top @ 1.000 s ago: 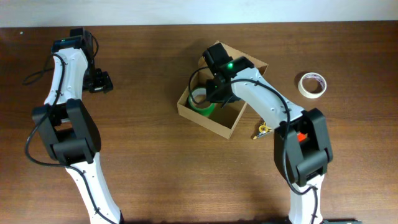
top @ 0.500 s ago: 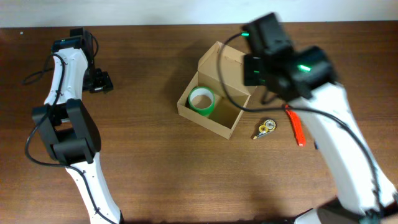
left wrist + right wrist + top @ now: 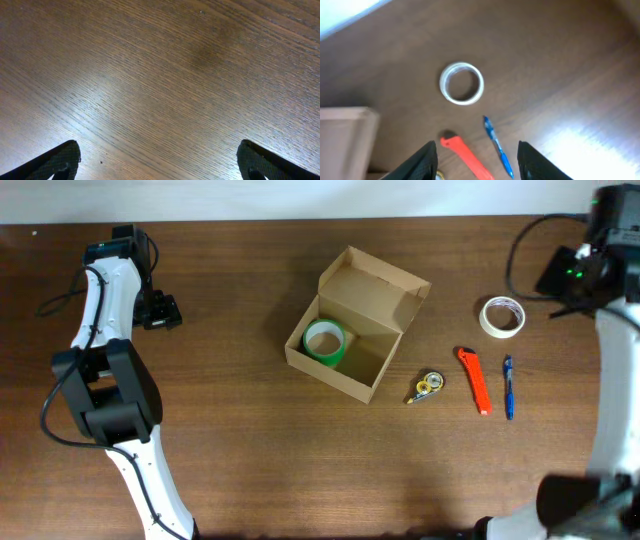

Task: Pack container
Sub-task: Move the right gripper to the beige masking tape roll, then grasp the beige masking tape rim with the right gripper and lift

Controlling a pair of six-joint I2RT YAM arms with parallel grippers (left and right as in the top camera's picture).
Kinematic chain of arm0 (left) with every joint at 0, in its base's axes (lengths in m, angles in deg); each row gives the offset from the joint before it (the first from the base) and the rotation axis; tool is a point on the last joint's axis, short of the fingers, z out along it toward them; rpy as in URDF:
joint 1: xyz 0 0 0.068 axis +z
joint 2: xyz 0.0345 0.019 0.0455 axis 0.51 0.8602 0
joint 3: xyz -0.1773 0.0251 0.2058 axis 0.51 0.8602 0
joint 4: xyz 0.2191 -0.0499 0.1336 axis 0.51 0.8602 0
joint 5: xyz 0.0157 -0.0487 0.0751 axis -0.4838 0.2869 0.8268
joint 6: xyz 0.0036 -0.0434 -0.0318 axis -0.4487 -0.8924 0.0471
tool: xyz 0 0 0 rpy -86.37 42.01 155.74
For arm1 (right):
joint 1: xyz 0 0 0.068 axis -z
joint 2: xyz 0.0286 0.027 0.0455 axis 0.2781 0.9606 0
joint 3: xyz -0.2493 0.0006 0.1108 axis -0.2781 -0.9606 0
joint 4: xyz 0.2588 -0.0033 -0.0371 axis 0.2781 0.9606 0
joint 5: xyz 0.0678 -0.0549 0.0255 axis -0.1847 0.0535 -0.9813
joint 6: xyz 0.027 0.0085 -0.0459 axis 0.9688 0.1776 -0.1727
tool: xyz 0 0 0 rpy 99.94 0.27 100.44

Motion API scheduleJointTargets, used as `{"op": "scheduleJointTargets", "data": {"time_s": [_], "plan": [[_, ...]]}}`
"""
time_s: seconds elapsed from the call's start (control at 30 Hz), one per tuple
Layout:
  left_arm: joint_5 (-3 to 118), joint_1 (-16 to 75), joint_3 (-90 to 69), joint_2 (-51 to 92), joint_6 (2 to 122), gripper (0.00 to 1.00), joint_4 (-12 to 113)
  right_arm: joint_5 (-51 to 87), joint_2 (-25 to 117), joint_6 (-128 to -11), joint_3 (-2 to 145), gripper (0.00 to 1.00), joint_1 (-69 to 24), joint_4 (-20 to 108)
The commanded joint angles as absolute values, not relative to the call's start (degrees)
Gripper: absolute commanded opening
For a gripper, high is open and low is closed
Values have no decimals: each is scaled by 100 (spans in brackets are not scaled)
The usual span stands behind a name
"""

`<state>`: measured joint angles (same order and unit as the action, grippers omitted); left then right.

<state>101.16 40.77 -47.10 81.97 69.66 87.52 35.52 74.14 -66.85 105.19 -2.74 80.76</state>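
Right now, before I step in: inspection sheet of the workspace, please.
Surface: brown wooden table, bare apart from the items below.
Job's things: cardboard box, flap up; green tape roll lies inside at its left end, the rest of the box is empty.
Clutter: white tape roll, orange cutter, blue pen, small yellow item too small to identify; all right of the box.
Hands: left hand open, empty, over bare wood; right hand open, empty, above the white roll, cutter and pen.
Cables: black cable beside the left arm; another at the right arm.
Surroundings: pale wall along the far edge.
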Motion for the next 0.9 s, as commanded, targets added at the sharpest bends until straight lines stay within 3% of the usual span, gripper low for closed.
{"op": "scheduleJointTargets", "data": {"time_s": [0.0,0.33,0.87], "plan": [[10079,4091,-4691,8129,7019,100,8754,2959,8089,-6744,10377,52,15,8054],[10081,4091,-4691,8129,7019,100,8754,2524,9707,-6717,10379,51,39,7652],[10081,4091,-4693,8129,7019,100,8754,2675,10308,-6416,10379,51,253,6957]]}}
